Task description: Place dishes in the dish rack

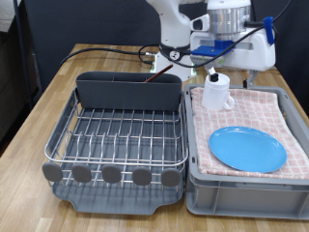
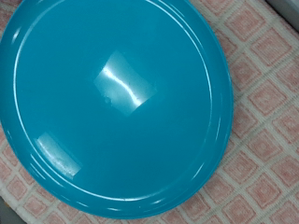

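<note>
Surface: brown wood with a plank grain, showing at the exterior view's left of the dish rack and in a strip beyond it.
Dish rack: dark grey tray with a silver wire grid, standing directly on the surface; its round-tabbed edge faces the exterior view's bottom.
Grey bin: standing directly on the surface, just beside the dish rack on the exterior view's right, their side walls close together or touching.
Black cable: runs over the surface beyond the dish rack, toward the exterior view's top.
</note>
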Robot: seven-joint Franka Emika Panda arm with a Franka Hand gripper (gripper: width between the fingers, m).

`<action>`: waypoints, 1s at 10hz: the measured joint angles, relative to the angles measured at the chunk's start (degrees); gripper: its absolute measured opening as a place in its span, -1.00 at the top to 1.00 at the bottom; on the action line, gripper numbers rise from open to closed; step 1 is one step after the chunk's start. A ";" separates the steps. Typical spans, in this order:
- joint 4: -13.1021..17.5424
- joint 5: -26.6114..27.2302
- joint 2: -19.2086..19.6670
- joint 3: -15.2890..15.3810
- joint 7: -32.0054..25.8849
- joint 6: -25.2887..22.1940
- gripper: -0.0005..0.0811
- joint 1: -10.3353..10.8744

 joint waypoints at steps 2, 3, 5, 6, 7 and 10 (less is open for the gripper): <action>-0.98 7.17 2.80 0.06 -7.59 4.89 -0.98 0.06; -1.23 11.41 4.23 0.35 -11.66 7.20 -0.98 0.07; -1.29 13.74 6.51 0.80 -14.29 8.77 -0.98 0.07; -1.27 13.74 6.95 0.96 -14.29 9.38 -0.98 0.07; -1.27 13.74 6.95 0.96 -14.27 9.34 -0.98 0.06; -1.27 20.28 7.10 1.64 -21.01 9.32 -0.98 0.06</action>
